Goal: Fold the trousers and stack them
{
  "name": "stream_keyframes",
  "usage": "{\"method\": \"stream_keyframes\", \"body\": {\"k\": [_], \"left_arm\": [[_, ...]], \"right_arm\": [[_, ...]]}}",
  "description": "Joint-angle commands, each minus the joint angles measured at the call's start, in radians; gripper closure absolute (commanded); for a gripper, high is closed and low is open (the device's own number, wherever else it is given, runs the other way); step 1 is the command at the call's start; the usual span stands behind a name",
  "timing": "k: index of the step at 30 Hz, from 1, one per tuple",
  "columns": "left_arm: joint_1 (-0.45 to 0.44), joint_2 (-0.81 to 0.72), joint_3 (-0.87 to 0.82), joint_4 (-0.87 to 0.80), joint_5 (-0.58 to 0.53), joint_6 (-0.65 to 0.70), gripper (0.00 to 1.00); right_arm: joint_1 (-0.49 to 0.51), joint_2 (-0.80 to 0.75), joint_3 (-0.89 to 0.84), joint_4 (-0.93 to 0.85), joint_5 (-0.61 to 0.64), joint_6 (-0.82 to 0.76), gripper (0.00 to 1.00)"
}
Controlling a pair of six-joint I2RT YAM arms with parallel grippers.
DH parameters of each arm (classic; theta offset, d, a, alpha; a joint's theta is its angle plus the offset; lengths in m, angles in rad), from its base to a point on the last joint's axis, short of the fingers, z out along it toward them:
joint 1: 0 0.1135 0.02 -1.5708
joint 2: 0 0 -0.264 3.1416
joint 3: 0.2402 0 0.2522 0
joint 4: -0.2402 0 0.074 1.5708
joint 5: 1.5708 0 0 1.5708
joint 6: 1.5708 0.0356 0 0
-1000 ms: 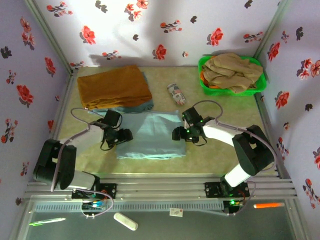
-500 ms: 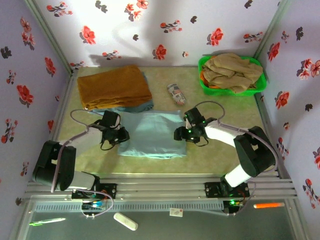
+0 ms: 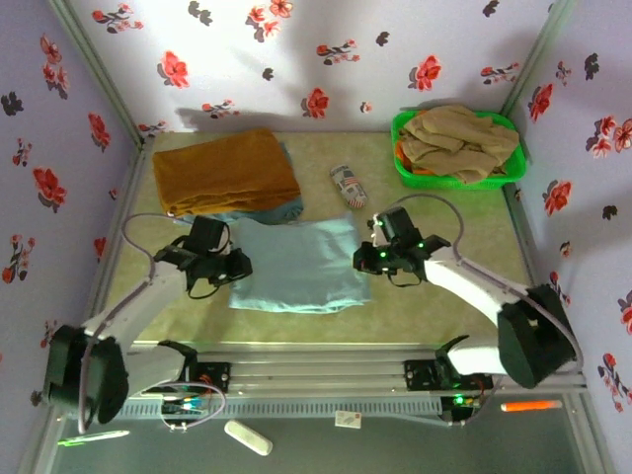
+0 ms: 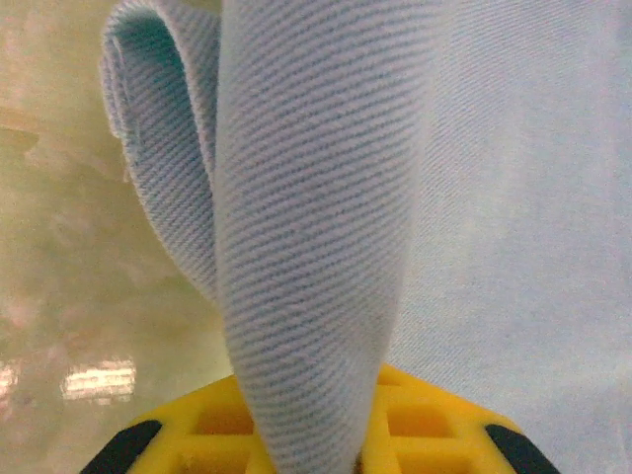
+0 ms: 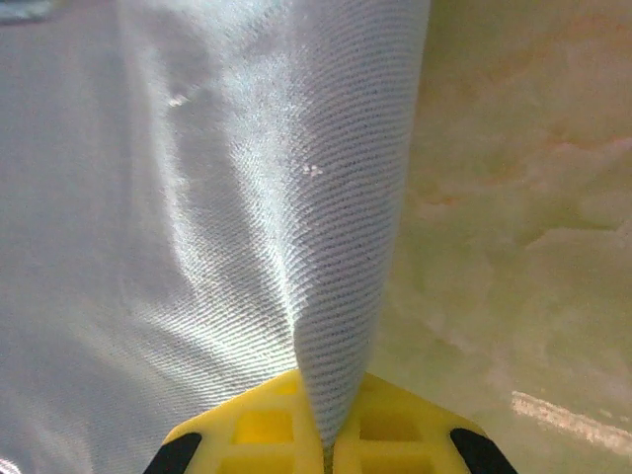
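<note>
The folded trousers are held up between the two grippers. The left gripper is clamped on their left edge, with a ridge of cloth rising from its yellow pads. The right gripper likewise pinches the right edge. A mustard-brown cloth lies beyond the left gripper.

Pale aqua-blue trousers, plain thin fabric with a fine diagonal weave up close. Folded into a rough flat rectangle, several layers. Held up mid-scene, a bit nearer than centre. Left and right side edges pinched up into narrow raised ridges; left edge shows a looped fold.
</note>
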Motion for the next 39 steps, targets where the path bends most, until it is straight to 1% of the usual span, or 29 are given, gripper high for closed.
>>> {"method": "stream_keyframes", "body": {"k": [1, 4, 6, 8, 9, 12, 14, 17, 19, 25, 30, 32, 33, 36, 39], "left_arm": [[-0.027, -0.102, 0.099, -0.144, -0.038, -0.009, 1.00], [-0.046, -0.148, 0.193, -0.211, -0.068, -0.009, 1.00], [-0.043, -0.161, 0.259, -0.241, -0.124, 0.003, 1.00], [-0.021, -0.148, 0.334, -0.270, -0.193, 0.034, 1.00], [0.012, -0.132, 0.373, -0.274, -0.203, 0.055, 1.00], [0.131, -0.055, 0.482, -0.266, -0.201, 0.112, 1.00], [0.206, 0.017, 0.562, -0.256, -0.203, 0.149, 1.00], [0.290, 0.103, 0.651, -0.228, -0.228, 0.190, 1.00], [0.324, 0.149, 0.682, -0.196, -0.272, 0.205, 1.00], [0.441, 0.267, 0.686, -0.069, -0.262, 0.213, 1.00], [0.495, 0.340, 0.713, -0.018, -0.250, 0.233, 1.00], [0.515, 0.368, 0.720, 0.013, -0.238, 0.235, 1.00], [0.522, 0.381, 0.720, 0.029, -0.231, 0.235, 1.00], [0.534, 0.438, 0.734, 0.052, -0.221, 0.230, 1.00], [0.546, 0.482, 0.709, 0.127, -0.221, 0.207, 1.00]], "right_arm": [[0.009, -0.083, 0.071, -0.104, 0.079, 0.015, 1.00], [0.030, -0.114, 0.151, -0.160, 0.108, 0.004, 1.00], [0.041, -0.107, 0.219, -0.183, 0.122, -0.005, 1.00], [0.046, -0.067, 0.295, -0.182, 0.133, -0.020, 1.00], [0.047, -0.025, 0.354, -0.182, 0.133, -0.030, 1.00], [0.049, 0.138, 0.535, -0.164, 0.114, -0.055, 1.00], [0.049, 0.284, 0.705, -0.178, 0.096, -0.077, 1.00], [0.046, 0.485, 0.941, -0.206, 0.074, -0.109, 1.00], [0.044, 0.601, 1.093, -0.247, 0.068, -0.149, 1.00], [0.018, 0.931, 1.526, -0.374, 0.028, -0.184, 1.00], [0.004, 1.178, 1.830, -0.404, -0.001, -0.179, 1.00], [-0.005, 1.252, 1.911, -0.390, -0.017, -0.165, 1.00], [-0.008, 1.270, 1.924, -0.376, -0.016, -0.158, 1.00], [-0.015, 1.301, 1.923, -0.318, -0.026, -0.142, 1.00], [-0.015, 1.329, 1.926, -0.257, -0.014, -0.130, 1.00]]}}
